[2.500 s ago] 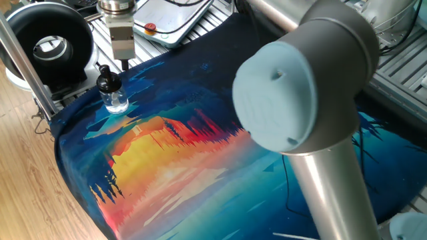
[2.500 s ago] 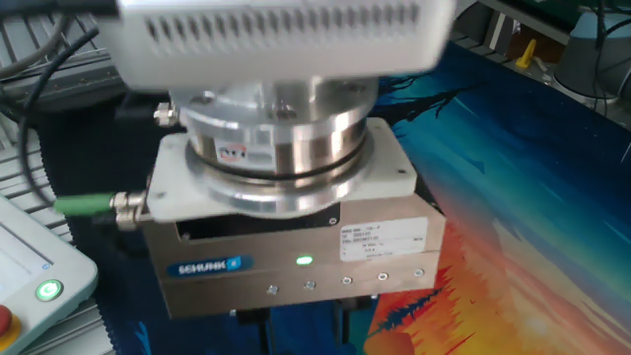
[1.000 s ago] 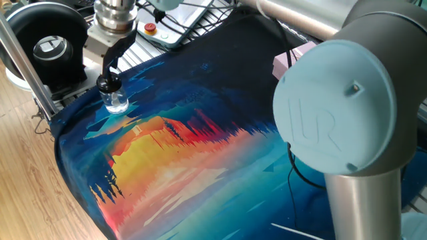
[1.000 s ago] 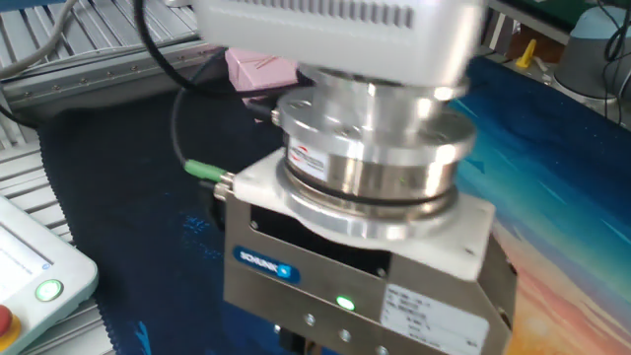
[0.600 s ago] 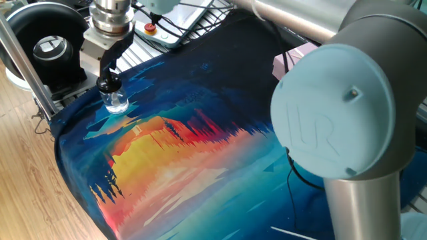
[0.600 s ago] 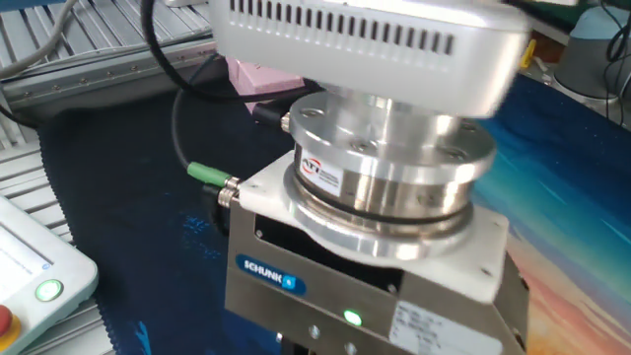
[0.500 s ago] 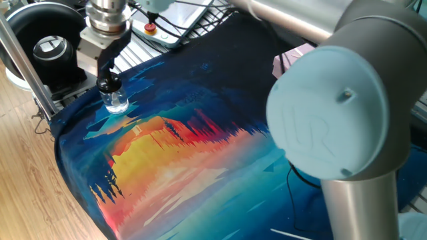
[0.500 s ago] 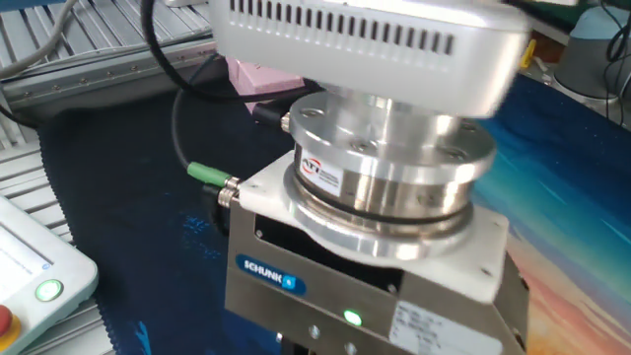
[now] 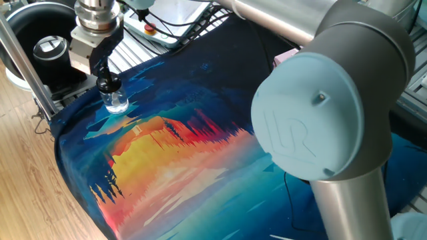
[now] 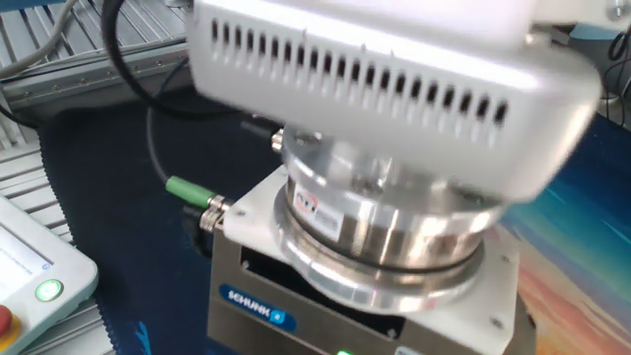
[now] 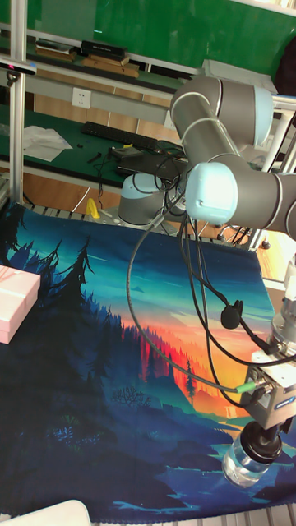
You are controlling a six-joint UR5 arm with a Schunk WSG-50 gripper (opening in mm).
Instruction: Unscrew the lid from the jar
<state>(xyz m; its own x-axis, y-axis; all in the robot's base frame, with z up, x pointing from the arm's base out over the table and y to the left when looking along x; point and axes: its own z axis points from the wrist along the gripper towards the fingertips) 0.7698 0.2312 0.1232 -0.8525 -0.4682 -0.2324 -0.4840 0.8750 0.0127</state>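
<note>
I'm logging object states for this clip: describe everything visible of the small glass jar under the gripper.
The jar is a small, squat, rounded vessel of clear glass, standing upright on the painted landscape cloth near its edge. Something whitish can be made out inside it. Its black lid sits on the narrow neck, and the gripper reaches down onto that lid from above; whether the fingers actually clamp it cannot be told. In the tall fixed view the jar shows just below the gripper body.

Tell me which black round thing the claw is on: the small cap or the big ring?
The small lid, screwed on the clear jar on the painted cloth. The claw sits right over it. The big black ring device with the silver centre stands apart, off the cloth.
</note>
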